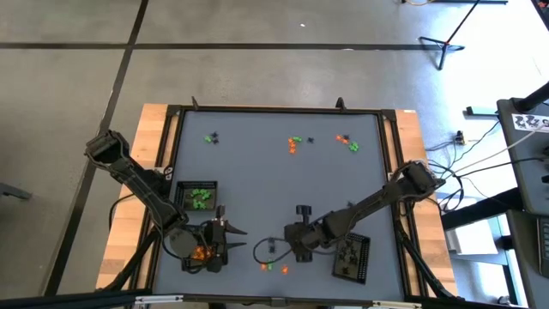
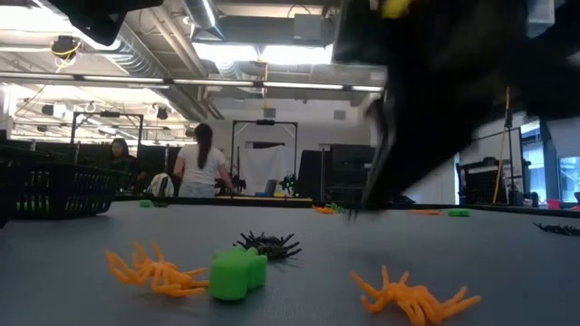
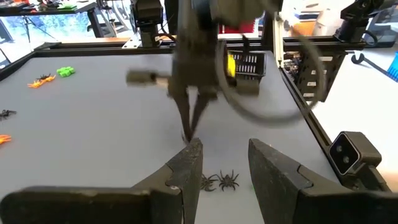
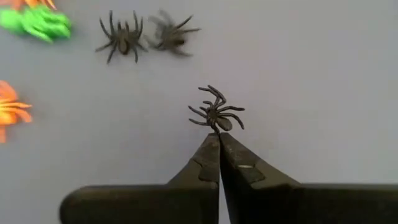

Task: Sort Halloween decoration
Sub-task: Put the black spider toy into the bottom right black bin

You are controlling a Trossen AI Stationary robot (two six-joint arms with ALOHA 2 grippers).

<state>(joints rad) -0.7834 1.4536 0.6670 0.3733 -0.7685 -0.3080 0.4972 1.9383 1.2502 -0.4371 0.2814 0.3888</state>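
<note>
Nearest the front edge of the bench, the right gripper is pinching a black spider by its rear end, fingertips pressed together on it. Just beyond that spider, two more black spiders are lying loose, with a green trinket and orange spiders beside them.

To one side of the held spider, the left gripper is hovering with its fingers spread and nothing between them, above a tray holding orange pieces. Just behind that, a tray with green pieces is sitting, and on the held spider's other side a third tray is holding dark pieces.

Farther off toward the back of the bench, small clusters are waiting: a green-and-black pair, an orange-and-green group and another.

I judge the sorting partly done: each tray is already carrying some of its colour, yet the loose pieces by the held spider and all three far clusters are left.
</note>
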